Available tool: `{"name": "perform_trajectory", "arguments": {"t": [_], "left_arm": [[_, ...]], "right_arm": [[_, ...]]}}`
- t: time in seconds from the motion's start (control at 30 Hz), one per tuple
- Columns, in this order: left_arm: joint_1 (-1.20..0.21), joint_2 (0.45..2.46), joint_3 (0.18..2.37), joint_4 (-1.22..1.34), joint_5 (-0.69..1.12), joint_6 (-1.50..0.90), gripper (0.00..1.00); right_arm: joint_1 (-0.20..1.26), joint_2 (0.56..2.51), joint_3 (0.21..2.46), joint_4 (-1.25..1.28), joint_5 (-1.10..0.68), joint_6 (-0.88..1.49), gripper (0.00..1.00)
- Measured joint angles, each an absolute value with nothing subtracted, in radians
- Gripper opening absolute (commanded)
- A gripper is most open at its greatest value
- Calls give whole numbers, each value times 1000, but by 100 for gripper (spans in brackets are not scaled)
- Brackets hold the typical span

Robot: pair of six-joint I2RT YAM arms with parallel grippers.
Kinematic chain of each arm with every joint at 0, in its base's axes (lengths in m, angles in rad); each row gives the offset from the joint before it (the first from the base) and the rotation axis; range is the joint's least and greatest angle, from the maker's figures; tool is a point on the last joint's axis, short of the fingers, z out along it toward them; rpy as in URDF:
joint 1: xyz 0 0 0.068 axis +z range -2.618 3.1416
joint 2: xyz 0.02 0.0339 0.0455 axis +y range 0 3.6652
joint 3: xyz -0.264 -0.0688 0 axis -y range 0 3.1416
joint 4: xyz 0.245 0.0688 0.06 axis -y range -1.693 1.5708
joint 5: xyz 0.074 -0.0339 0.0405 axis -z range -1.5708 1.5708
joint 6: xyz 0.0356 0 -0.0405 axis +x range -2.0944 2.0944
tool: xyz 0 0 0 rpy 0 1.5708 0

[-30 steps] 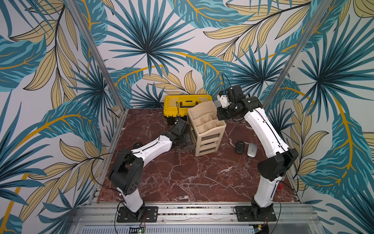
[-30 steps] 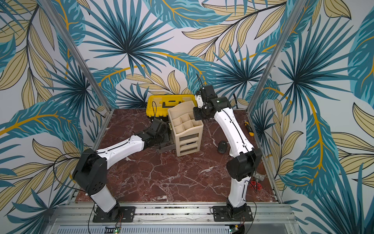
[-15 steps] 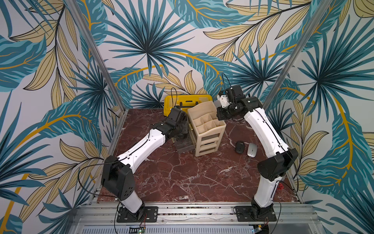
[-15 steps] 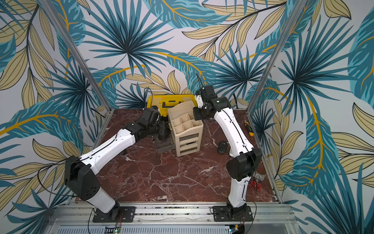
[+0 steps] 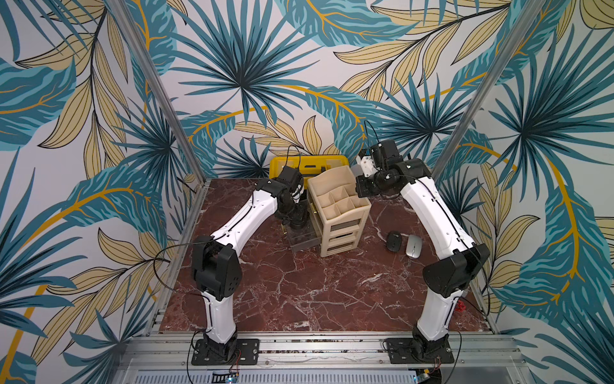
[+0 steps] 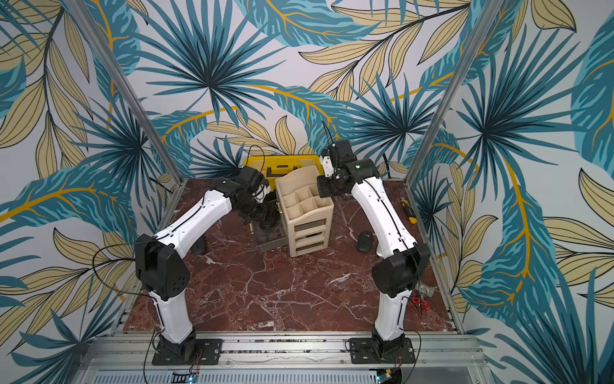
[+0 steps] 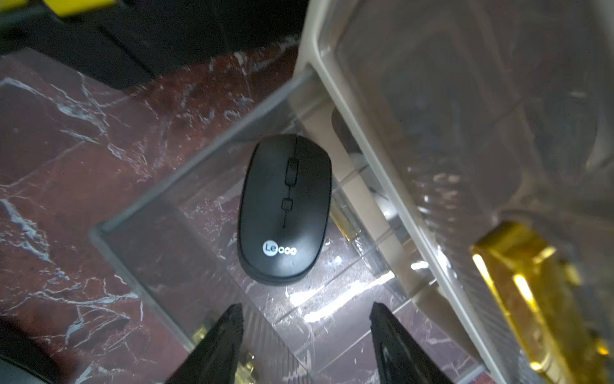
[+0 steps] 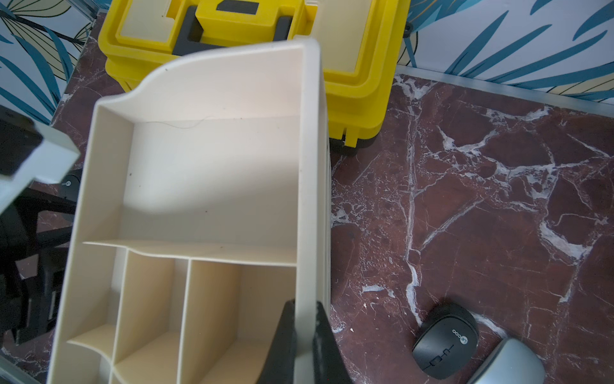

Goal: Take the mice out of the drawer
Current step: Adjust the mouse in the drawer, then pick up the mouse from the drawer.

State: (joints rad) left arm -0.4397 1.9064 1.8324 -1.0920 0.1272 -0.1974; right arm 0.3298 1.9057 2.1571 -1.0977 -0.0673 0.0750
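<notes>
Mouse [image 7: 285, 209], matte black oval, white logo, inside clear drawer [image 7: 186, 164]

The left arm [image 5: 242, 216] and right arm [image 5: 432, 212] have glossy white shells between bulky black joints. A thin black cable [image 5: 155, 264] loops off the left one. Black base plates [image 5: 226, 353], bolted at the corners, sit at lower frame. The left end effector [image 7: 305, 309] and right end effector [image 8: 305, 302] have matte black tapered fingers [image 7: 222, 345].

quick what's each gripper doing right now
Left gripper: open, empty, pointed at the mouse in the drawer.
Right gripper: shut on the organizer wall.
</notes>
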Motion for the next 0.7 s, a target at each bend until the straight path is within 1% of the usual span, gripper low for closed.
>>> {"name": "perform_trajectory", "arguments": {"t": [0.07, 0.3, 0.53, 0.7], "left_arm": [[-439, 1915, 1847, -1124, 134, -173, 72], [-420, 1950, 1866, -1123, 151, -127, 76], [-390, 1953, 1796, -996, 185, -108, 76], [-384, 1964, 1783, -954, 207, -66, 71]], "right_arm": [[330, 1906, 2157, -1098, -67, 75, 0], [330, 1906, 2157, -1098, -67, 75, 0], [330, 1906, 2158, -1098, -67, 75, 0], [330, 1910, 2166, -1102, -67, 71, 0]]}}
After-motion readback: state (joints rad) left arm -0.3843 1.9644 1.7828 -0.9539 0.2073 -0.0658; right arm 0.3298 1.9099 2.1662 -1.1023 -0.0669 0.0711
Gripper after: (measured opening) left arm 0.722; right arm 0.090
